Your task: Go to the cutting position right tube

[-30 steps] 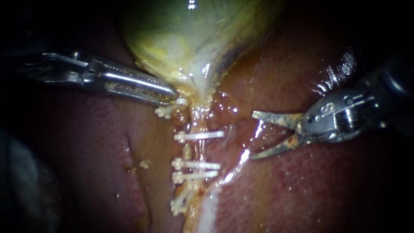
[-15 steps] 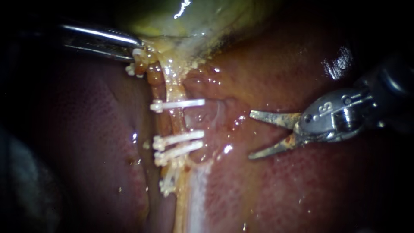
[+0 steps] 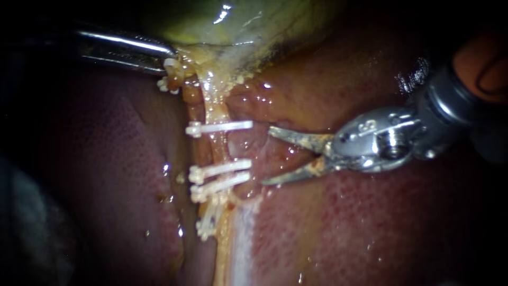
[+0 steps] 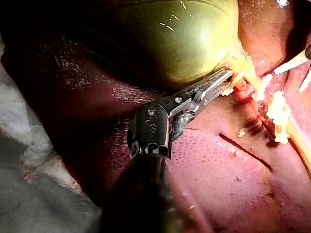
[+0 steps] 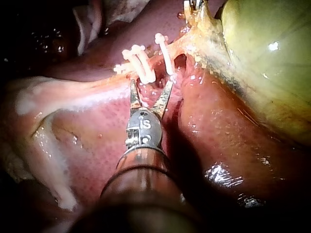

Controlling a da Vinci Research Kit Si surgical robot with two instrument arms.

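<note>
Two tubes run down from the gallbladder (image 3: 243,21) neck. The right tube (image 3: 218,145) carries a white clip (image 3: 219,127) above and two clips (image 3: 219,175) below. My right instrument (image 3: 267,156) has its blades open just right of the bare stretch between these clips, not touching the tube. In the right wrist view the open blades (image 5: 150,90) sit just short of the clips (image 5: 141,63). My left instrument (image 3: 169,61) is shut on the gallbladder neck, beside another clip (image 3: 166,82). The left wrist view shows its jaws (image 4: 226,80) closed on that tissue under the gallbladder (image 4: 184,39).
Red liver (image 3: 370,228) surrounds the tubes on both sides. A pale band (image 3: 243,243) runs along the liver below the lowest clip (image 3: 203,225). White gauze (image 4: 19,121) lies beyond the liver's edge, to the side of my left instrument.
My left instrument first pulled the gallbladder neck up and to the left, stretching the tubes. My right instrument then moved left, blades still open, close to the clipped right tube.
</note>
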